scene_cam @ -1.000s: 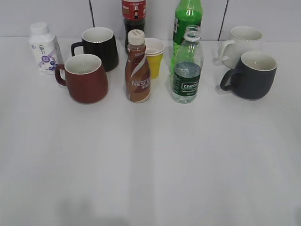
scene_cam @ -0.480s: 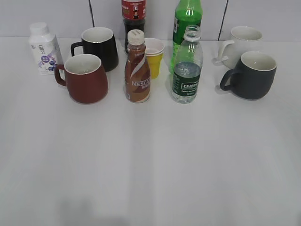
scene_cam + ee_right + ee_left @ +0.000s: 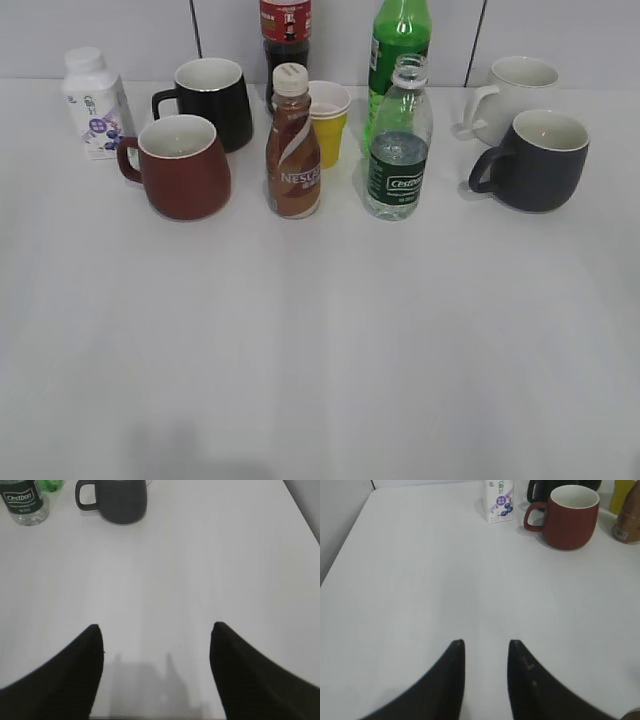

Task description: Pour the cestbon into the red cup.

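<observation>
The cestbon [image 3: 398, 150], a small clear uncapped bottle with a dark green label, stands upright right of centre at the back of the table; it also shows at the top left of the right wrist view [image 3: 24, 502]. The red cup [image 3: 183, 167] stands upright to the left, handle pointing left, and shows in the left wrist view [image 3: 568, 516]. My left gripper [image 3: 485, 642] is open and empty over bare table, well short of the cup. My right gripper [image 3: 156, 627] is wide open and empty, well short of the bottle. Neither gripper shows in the exterior view.
A brown Nescafe bottle [image 3: 292, 150] stands between cup and cestbon. Behind are a black mug [image 3: 212, 100], yellow paper cup [image 3: 328, 120], green soda bottle [image 3: 398, 40], and dark cola bottle [image 3: 285, 30]. A white milk bottle [image 3: 93, 100] stands far left; dark grey mug [image 3: 540, 158] and white mug [image 3: 515, 92] right.
</observation>
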Motion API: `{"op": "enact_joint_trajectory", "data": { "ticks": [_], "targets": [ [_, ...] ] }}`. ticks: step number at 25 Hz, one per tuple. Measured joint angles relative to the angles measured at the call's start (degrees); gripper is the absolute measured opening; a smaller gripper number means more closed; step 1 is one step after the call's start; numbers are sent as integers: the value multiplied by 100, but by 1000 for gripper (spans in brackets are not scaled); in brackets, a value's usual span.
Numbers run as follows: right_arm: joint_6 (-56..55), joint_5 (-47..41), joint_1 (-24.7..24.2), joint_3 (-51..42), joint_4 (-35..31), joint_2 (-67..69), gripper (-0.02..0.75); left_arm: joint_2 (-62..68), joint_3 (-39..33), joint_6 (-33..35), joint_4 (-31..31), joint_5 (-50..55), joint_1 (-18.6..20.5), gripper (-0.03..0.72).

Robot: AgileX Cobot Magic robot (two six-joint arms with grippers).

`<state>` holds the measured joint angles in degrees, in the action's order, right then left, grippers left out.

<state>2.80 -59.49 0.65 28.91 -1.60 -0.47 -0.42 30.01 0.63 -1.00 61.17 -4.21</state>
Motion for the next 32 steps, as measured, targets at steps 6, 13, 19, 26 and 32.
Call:
{"op": "enact_joint_trajectory", "data": {
  "ticks": [6,13,19,26,32],
  "targets": [
    [6,0,308,0,0,0,502,0,0,0,0,0,0,225],
    [5,0,313,0,0,0,502,0,0,0,0,0,0,225],
    [0,0,313,0,0,0,502,0,0,0,0,0,0,225],
    [5,0,313,0,0,0,502,0,0,0,0,0,0,225],
    [1,0,313,0,0,0,502,0,0,0,0,0,0,225]
  ]
}}
